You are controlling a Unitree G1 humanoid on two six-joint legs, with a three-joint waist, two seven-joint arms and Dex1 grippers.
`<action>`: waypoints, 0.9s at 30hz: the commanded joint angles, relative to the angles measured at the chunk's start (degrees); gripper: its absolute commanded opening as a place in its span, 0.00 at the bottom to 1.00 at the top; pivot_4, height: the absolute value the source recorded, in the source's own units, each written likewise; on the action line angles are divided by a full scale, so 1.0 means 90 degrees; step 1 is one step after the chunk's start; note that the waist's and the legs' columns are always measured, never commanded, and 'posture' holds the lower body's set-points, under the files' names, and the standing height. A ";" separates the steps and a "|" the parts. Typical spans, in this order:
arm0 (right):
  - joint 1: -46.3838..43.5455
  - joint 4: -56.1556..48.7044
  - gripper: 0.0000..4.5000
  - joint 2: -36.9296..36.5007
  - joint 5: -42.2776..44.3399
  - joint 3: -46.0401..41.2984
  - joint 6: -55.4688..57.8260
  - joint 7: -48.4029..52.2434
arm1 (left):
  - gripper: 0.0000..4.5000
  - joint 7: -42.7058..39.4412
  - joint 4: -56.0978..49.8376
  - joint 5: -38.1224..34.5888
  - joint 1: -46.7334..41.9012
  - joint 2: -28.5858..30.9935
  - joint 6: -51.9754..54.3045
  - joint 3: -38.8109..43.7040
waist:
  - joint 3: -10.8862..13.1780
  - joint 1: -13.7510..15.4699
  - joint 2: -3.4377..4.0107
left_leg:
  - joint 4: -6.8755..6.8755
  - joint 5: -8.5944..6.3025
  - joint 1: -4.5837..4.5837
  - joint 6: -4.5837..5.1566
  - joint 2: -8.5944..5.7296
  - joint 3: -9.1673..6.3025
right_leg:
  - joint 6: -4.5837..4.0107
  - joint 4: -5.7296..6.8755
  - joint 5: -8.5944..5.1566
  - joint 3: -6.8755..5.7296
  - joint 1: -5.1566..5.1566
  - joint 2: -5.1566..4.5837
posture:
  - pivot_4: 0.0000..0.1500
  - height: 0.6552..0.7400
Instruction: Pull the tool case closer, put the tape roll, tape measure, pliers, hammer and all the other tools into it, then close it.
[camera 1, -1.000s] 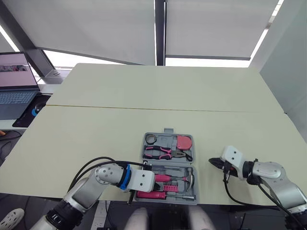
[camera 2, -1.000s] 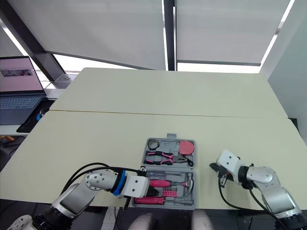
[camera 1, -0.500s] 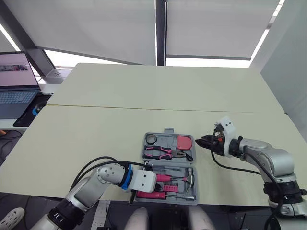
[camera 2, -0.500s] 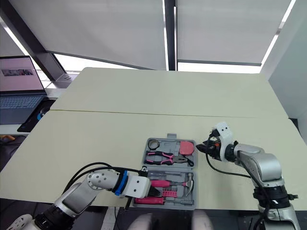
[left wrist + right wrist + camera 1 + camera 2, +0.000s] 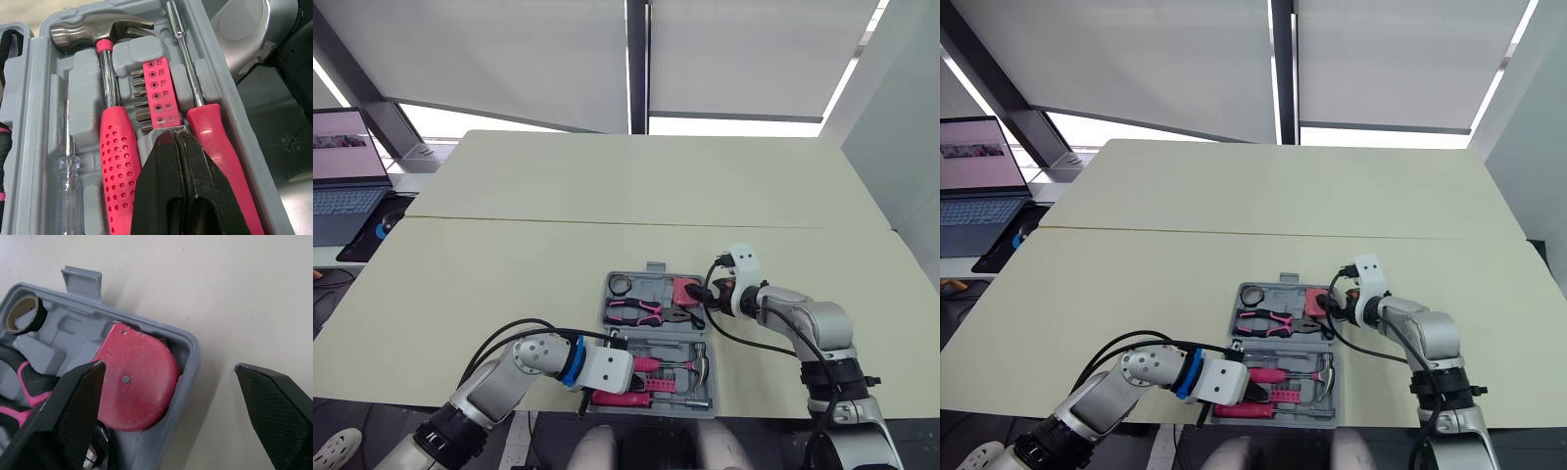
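While the tool case [image 5: 651, 284] lies open on the table [image 5: 558, 196], I have both grippers at it.
From the head view, I see the left gripper [image 5: 634, 377] over the case's near half and the right gripper [image 5: 703, 294] at the far half's right corner, beside the tape measure [image 5: 688, 290]; the pliers [image 5: 641, 311] and tape roll [image 5: 622, 285] sit in that far half too. On the left wrist view, its fingers [image 5: 166, 186] are pressed together, gripping nothing, tips above the bit holder [image 5: 155, 93], between the hammer [image 5: 108, 83] and a pink-handled screwdriver [image 5: 210, 132]. On the right wrist view, its fingers [image 5: 73, 416] stand wide apart, one over the tape measure, the other outside the case wall over bare table.
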 commanded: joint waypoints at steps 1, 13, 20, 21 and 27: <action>-0.0004 0.0061 1.00 0.0161 0.0034 -0.0078 -0.0131 -0.0118 | 0.00 -0.0071 0.0291 0.0319 0.0112 0.0102 0.0073 -0.0218 | -0.0001 0.0000 0.0001 | 0.0000 0.0000 0.0000 0.0000 -0.0001 0.0000 | 0.0000 0.0000 0.0000 0.0000 0.0000 0.0000 | 1.00 1.00; -0.0011 0.0567 1.00 0.0482 0.0808 -0.0429 -0.0157 0.0609 | 0.00 -0.0242 0.0415 0.0595 0.0072 0.0293 -0.0007 -0.0445 | -0.0024 -0.0077 0.0013 | -0.0019 0.0000 0.0021 0.0001 0.0005 0.0005 | 0.0000 0.0000 0.0000 0.0003 0.0007 0.0004 | 1.00 1.00; 0.0105 0.0341 1.00 0.0347 0.1162 -0.0284 -0.1220 0.1873 | 0.00 -0.0355 0.0569 0.0743 0.0167 0.0541 -0.0288 -0.0581 | -0.0024 -0.0148 0.0013 | -0.0052 0.0000 0.0048 0.0002 0.0008 0.0018 | 0.0000 -0.0001 -0.0001 0.0017 0.0008 0.0005 | 1.00 1.00; 0.0074 0.0303 1.00 0.0274 0.1153 -0.0253 -0.1333 0.2004 | 0.00 -0.0354 0.0602 0.0752 0.0163 0.0558 -0.0318 -0.0580 | -0.0024 -0.0168 0.0012 | -0.0074 0.0001 0.0066 0.0003 0.0008 0.0026 | 0.0000 -0.0001 -0.0001 0.0025 0.0011 0.0005 | 1.00 1.00; 0.0073 -0.0239 1.00 -0.0390 0.1143 0.0211 -0.1595 0.2803 | 0.00 -0.0320 0.0652 0.0767 0.0163 0.0572 -0.0324 -0.0538 | -0.0026 -0.0200 0.0016 | -0.0096 0.0002 0.0077 0.0005 0.0011 0.0027 | -0.0007 -0.0003 -0.0006 0.0027 0.0011 0.0007 | 1.00 1.00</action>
